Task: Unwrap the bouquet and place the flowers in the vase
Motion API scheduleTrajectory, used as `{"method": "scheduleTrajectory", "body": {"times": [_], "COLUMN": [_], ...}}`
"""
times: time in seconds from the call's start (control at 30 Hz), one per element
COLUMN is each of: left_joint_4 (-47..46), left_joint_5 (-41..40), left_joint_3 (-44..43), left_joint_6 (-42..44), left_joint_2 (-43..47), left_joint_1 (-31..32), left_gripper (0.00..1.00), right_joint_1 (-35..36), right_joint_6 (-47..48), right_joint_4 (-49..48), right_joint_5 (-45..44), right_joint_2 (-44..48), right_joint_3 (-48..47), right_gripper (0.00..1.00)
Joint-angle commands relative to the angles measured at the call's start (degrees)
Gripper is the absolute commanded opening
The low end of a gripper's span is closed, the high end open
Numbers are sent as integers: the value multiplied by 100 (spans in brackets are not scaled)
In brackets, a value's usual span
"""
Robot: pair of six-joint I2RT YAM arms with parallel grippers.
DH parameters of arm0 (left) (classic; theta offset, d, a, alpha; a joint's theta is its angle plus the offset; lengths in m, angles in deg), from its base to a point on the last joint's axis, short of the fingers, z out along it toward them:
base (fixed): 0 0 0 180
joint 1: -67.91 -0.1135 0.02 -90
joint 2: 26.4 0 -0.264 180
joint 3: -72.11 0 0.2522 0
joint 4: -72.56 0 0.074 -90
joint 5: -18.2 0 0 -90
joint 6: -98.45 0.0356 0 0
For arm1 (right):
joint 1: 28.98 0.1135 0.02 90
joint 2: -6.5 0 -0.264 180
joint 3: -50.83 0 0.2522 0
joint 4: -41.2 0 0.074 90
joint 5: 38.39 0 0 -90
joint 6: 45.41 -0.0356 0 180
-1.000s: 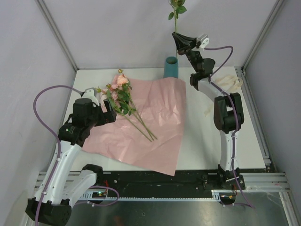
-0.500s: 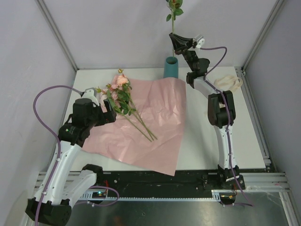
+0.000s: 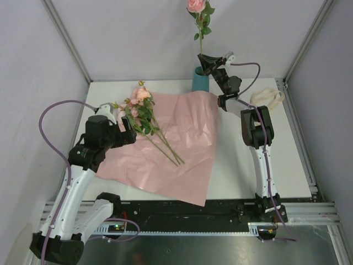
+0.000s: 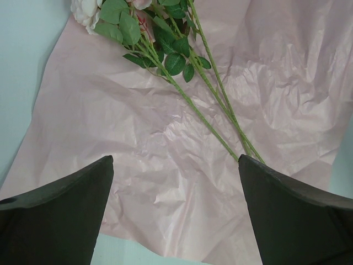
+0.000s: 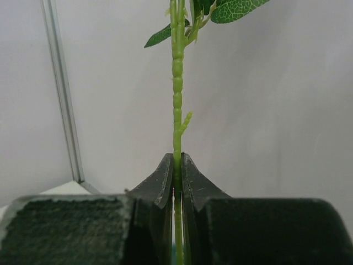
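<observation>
The teal vase [image 3: 199, 80] stands at the back of the table. Just above its mouth my right gripper [image 3: 204, 61] [image 5: 177, 160] is shut on the thin green stem [image 5: 177, 83] of one pink rose [image 3: 196, 5], which stands upright with its lower end dropping towards the vase. The other flowers [image 3: 144, 113] [image 4: 165, 49] lie loose on the spread-out lilac-pink paper [image 3: 182, 143] [image 4: 138, 138]. My left gripper [image 3: 128, 128] [image 4: 175, 160] hovers open over the paper, just short of the stems' cut ends, with nothing between its fingers.
A cream ribbon [image 3: 267, 96] lies in a heap at the back right, beside the right arm. Grey walls with metal corner posts close in the table at the back and both sides.
The right gripper has come down and left towards the vase mouth, bringing the rose with it, so the bloom now shows in the top view. The left arm has not moved.
</observation>
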Motion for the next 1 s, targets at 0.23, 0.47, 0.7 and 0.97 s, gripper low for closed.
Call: {"method": "scheduleTrajectory", "body": {"times": [0.23,0.47,0.7,0.97], "left_joint_4": [-140,-138,-141,-142], "left_joint_5": [-36,-103,-186,-302], "left_joint_3": [23,41,47,25], "left_joint_6": [105,100,103,94], "left_joint_2": [31,31,37,8], "left_joint_1": [27,31,28,13], "left_gripper": [100,100,100,100], "right_joint_1": [-107,-179,-195,26], "right_joint_6": [-3,-49,-180,-851], "right_joint_4": [-751,-779,-749,771], "right_joint_5": [-56,48,55,-163], "right_joint_2": [775,1375,2203,3576], "right_joint_3": [1060,1779,2715,3800], "right_gripper": [27,40,41,40]}}
